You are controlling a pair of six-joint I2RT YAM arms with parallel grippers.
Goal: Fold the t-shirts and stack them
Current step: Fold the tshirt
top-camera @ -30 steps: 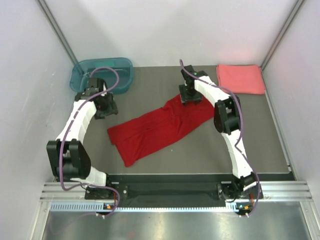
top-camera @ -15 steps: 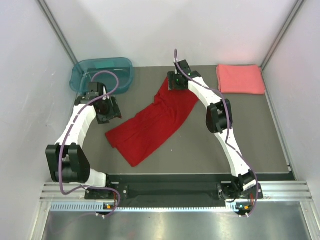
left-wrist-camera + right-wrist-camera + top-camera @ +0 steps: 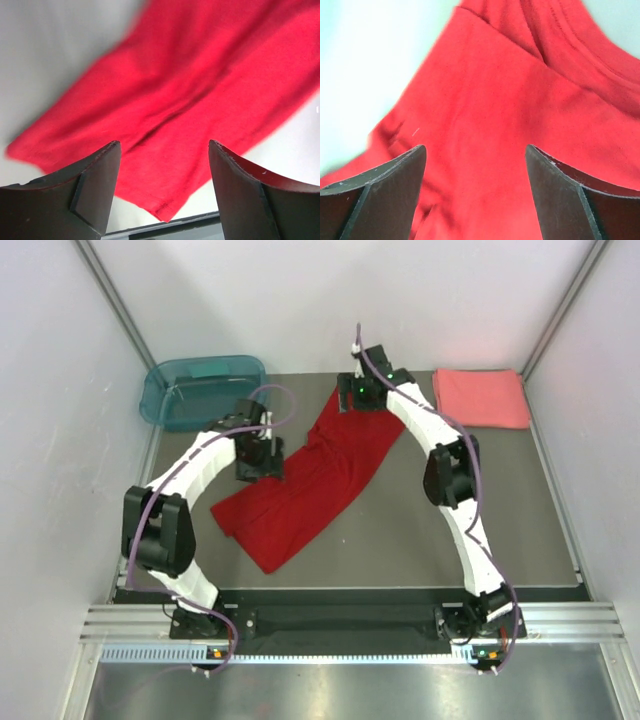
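The deep red t-shirt (image 3: 312, 480) lies unfolded in a diagonal strip from the far middle to the near left of the mat. My right gripper (image 3: 358, 400) hovers open over its far end; the right wrist view shows the collar (image 3: 580, 45) beyond the open gripper (image 3: 475, 147). My left gripper (image 3: 258, 456) is open at the shirt's left edge; in the left wrist view the open gripper (image 3: 165, 145) frames red cloth (image 3: 200, 90) and a hem corner (image 3: 162, 216). The coral-pink t-shirt (image 3: 480, 397) lies folded at the far right corner.
A teal translucent tub (image 3: 200, 388) stands at the far left corner. The dark mat (image 3: 480, 530) is walled on three sides by white panels, and a metal rail (image 3: 340, 625) runs along the near edge.
The right gripper carried the red shirt's far end back and left, swinging the shirt more upright. The left arm swung right from beside the tub to the shirt's left edge.
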